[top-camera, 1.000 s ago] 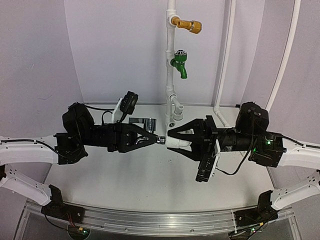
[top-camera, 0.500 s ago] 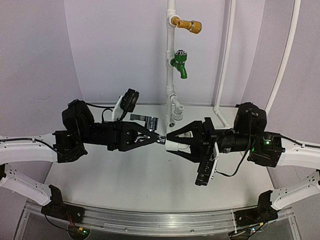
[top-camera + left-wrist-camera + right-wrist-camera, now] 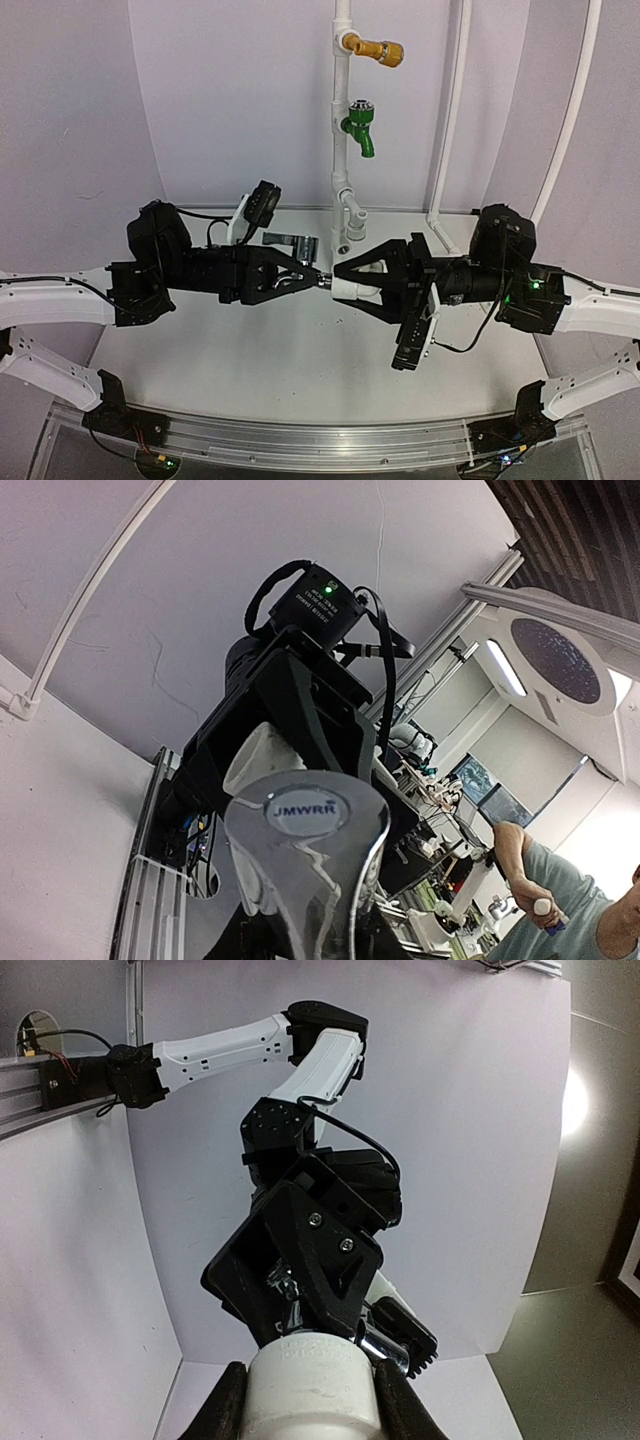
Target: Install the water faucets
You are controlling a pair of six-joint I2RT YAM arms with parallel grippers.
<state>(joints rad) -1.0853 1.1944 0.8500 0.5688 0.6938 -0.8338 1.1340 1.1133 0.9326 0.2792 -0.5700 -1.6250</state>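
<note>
Chrome-bright metal meets white plastic at the centre of the scene, above the desk (image 3: 250, 350).

1. Left end effector (image 3: 316, 278): jaws fully closed on the body of the metal tap (image 3: 292, 243). The lever handle projects upward and rearward from the fingers. In the left wrist view the tap cap fills the foreground (image 3: 305, 815).

2. Right end effector (image 3: 340, 280): jaws partly closed, one finger on either side of the white fitting (image 3: 352, 287). The right wrist view shows the fitting (image 3: 310, 1390) clamped between both fingers, its socket end facing the opposing arm.

3. Position of parts: tap and fitting are held in mid-air, nose to nose, touching or very nearly so. Both are well clear of the white riser pipe (image 3: 341, 150), which carries the green tap (image 3: 358, 128) and the brass tap (image 3: 378, 49).

4. Change over the last second: small. Both grips are unchanged. The left arm has edged toward the centre, and the lever handle sits slightly further right than before. The joint stays at the same spot.

5. Meaning for the task: the tap inlet appears to be entering the socket. Judged from this, mating is under way but not confirmed seated. Mounting on the riser is not yet done.
</note>
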